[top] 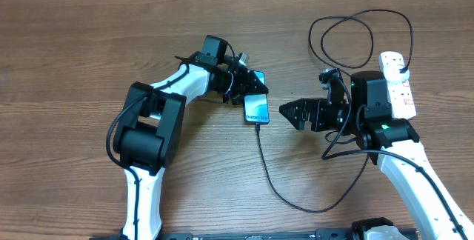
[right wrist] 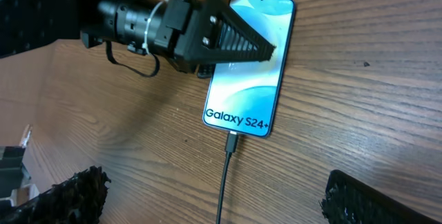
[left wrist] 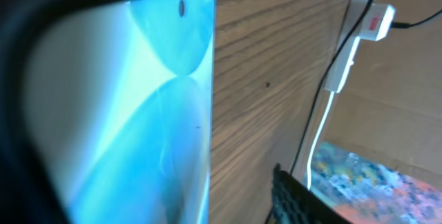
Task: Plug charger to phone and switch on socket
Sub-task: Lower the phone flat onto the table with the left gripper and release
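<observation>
The phone (top: pixel 256 110) lies flat on the table, its blue screen up; it also shows in the right wrist view (right wrist: pixel 248 79) and fills the left of the left wrist view (left wrist: pixel 131 106). The charger's connector (right wrist: pixel 233 141) sits in the phone's bottom edge, and its black cable (top: pixel 275 192) loops forward and right. The socket (top: pixel 398 84), a white power strip, lies at the right, with a red switch showing in the left wrist view (left wrist: pixel 373 22). My left gripper (top: pixel 250 84) is open, one finger resting on the phone's top half. My right gripper (top: pixel 291 114) is open and empty, just right of the phone.
The black cable makes a big loop (top: pixel 355 36) on the table behind the power strip. The right arm's body (top: pixel 370 110) stands between the phone and the strip. Bare wooden table (top: pixel 89 40) lies to the left and back.
</observation>
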`<control>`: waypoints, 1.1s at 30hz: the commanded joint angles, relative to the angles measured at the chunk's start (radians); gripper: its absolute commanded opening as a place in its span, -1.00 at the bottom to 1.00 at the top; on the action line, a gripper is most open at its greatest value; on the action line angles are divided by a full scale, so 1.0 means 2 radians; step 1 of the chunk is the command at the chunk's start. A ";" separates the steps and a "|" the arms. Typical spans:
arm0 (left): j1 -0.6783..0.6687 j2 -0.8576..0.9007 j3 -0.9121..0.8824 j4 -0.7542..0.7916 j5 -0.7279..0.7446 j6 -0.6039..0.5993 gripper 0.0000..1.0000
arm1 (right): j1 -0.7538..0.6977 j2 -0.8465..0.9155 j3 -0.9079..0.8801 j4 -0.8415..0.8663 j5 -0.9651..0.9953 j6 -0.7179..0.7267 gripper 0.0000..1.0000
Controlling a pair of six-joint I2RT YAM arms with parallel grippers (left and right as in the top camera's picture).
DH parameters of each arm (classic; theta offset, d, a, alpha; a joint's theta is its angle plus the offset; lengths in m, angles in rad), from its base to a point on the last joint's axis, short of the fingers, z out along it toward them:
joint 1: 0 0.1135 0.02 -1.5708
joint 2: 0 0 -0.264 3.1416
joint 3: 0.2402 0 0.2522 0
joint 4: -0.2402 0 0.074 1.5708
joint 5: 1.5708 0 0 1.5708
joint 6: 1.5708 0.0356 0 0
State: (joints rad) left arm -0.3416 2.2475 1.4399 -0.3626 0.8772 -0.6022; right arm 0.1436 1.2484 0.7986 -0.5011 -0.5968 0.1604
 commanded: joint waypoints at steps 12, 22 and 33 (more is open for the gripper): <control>0.015 0.021 -0.014 -0.089 -0.143 -0.027 0.39 | -0.002 -0.008 0.007 -0.012 0.010 -0.007 1.00; 0.021 0.021 -0.014 -0.126 -0.198 -0.030 0.61 | -0.002 -0.008 0.007 -0.013 0.010 -0.007 1.00; 0.021 0.021 0.009 -0.167 -0.237 -0.033 0.64 | -0.002 -0.008 0.007 -0.016 0.010 -0.007 1.00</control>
State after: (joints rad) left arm -0.3161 2.1925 1.5017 -0.6491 0.7033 -0.6617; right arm 0.1436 1.2484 0.7986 -0.5354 -0.5835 0.1566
